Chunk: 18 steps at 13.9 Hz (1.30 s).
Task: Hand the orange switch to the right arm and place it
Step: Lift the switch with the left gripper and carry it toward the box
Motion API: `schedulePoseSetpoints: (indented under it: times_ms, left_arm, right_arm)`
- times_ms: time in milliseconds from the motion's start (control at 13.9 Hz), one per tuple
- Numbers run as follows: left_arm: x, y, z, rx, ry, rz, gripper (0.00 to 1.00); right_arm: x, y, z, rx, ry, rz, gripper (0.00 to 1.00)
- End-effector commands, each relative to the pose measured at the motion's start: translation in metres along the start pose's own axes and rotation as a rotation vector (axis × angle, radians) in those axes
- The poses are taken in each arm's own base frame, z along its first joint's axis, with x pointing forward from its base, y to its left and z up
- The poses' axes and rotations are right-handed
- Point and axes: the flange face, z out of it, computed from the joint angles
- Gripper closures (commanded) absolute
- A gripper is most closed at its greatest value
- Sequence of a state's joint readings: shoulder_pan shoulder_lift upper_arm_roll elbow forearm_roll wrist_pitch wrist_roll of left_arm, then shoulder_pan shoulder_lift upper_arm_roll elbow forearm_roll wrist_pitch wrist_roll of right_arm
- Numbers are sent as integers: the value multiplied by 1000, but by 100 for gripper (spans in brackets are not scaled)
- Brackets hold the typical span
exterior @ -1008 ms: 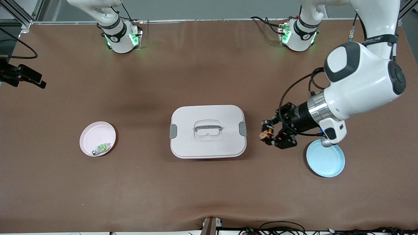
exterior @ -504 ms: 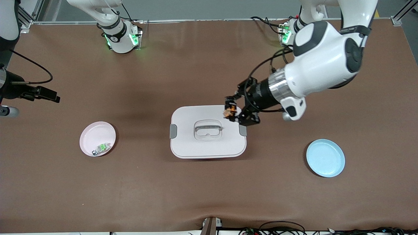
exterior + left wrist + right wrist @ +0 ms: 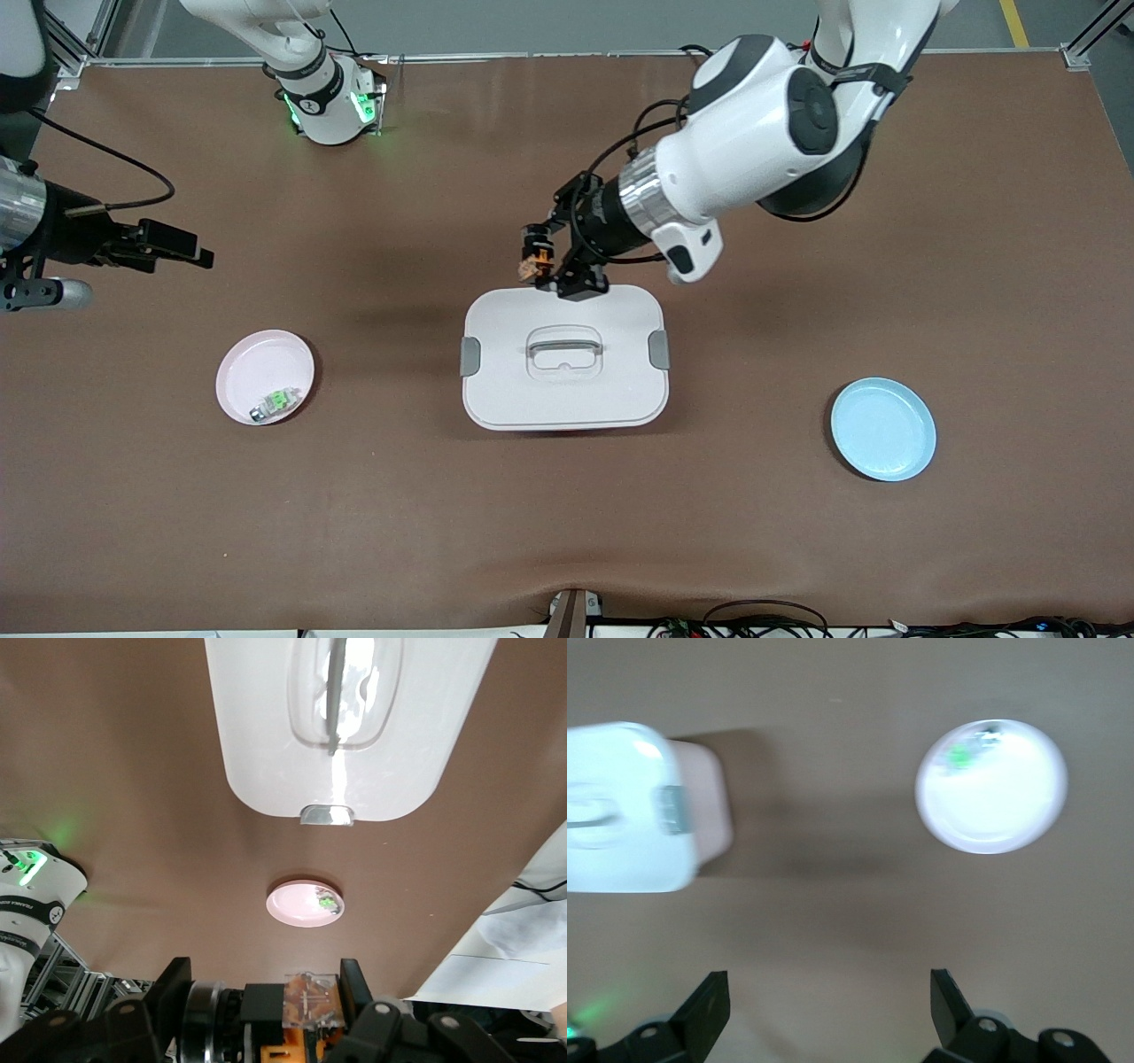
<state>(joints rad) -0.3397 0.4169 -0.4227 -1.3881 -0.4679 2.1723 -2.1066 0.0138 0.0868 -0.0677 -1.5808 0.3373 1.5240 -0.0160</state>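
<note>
One orange switch (image 3: pixel 532 263), pinched in shut left gripper (image 3: pixel 537 262), aloft over lidded white box (image 3: pixel 563 390) edge, 12 o'clock side. We judge it light, rigid, tiny, apt to twist; take by exposed black body. Right gripper (image 3: pixel 197 255) jaws spread wide, empty, aloft at 9 o'clock table edge.

Brown table (image 3: pixel 567 532): white box (image 3: pixel 564 394), two plates.

The orange switch (image 3: pixel 532 264), a tiny black block with an orange top, is pinched in the left end effector (image 3: pixel 538 263), mid-air near the surface's middle.
</note>
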Motion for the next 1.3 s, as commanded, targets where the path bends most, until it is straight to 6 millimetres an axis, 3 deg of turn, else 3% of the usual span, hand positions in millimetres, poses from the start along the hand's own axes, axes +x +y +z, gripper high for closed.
schedulePoseSetpoints:
  times_ms: [0, 144, 288, 504, 648, 1008, 1224]
  left_arm:
    - [-15, -16, 26, -8, 27, 30, 74]
    - [-21, -21, 45, -33, 26, 51, 73]
    - [-27, -22, 50, -73, 6, 69, 73]
    - [-29, -23, 52, -84, -4, 72, 73]
    - [-29, -22, 52, -86, -3, 72, 73]
    - [-30, -22, 49, -93, -1, 77, 73]
    - [-30, -23, 49, -93, -1, 78, 73]
  right_arm:
    - [-10, -8, -16, 149, 17, -3, 0]
    - [-23, -19, -14, 236, 12, 9, 0]
    - [-41, -23, 3, 318, 41, 38, 0]
    - [-67, -61, 41, 377, 64, 19, 0]
    - [-77, -86, 48, 394, 79, 56, 0]
    - [-85, -121, 55, 417, 78, 66, 0]
    - [-90, -164, 68, 441, 116, 14, 0]
